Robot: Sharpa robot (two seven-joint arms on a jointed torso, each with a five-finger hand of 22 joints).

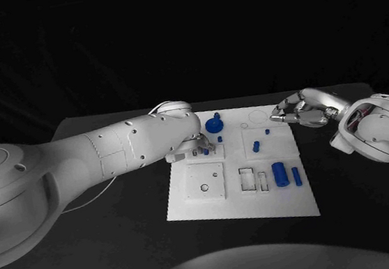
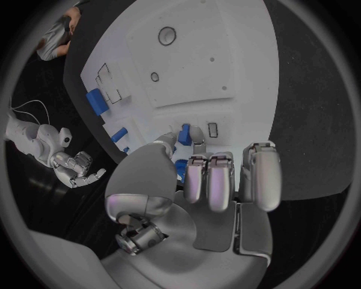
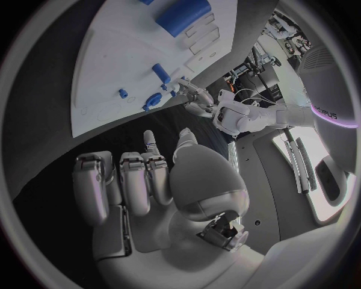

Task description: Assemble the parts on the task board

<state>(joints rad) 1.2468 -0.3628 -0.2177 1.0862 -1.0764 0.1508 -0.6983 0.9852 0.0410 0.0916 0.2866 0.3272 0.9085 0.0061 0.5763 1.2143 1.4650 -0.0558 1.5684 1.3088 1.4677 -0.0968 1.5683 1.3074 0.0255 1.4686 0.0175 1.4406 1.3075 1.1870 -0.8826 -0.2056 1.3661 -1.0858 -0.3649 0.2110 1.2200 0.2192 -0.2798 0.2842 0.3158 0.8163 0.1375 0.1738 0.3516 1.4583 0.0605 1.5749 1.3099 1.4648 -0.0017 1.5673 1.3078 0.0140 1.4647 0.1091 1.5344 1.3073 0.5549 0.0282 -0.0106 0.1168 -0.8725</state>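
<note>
The white task board [image 1: 246, 192] lies in the middle of the black table. My left hand [image 1: 191, 143] hovers over its far left part. In the left wrist view its thumb and curled fingers [image 2: 218, 180] pinch a small blue peg [image 2: 183, 133], whose tip touches the board [image 2: 225, 48] beside a small slot. A round blue knob [image 1: 214, 125] stands just beyond that hand. My right hand [image 1: 303, 110] hangs over the board's far right corner, fingers curled shut, holding nothing [image 3: 150, 180]. A large blue cylinder [image 1: 280, 174] and a smaller blue piece [image 1: 296, 175] lie at the board's right.
Two small blue pegs [image 1: 256, 145] [image 1: 267, 131] stand near the board's middle. Rectangular recesses [image 1: 248, 179] and a square plate with a hole [image 1: 206, 180] take up the board's near half. A thin white cable [image 1: 93, 195] runs under my left arm. Black table surrounds the board.
</note>
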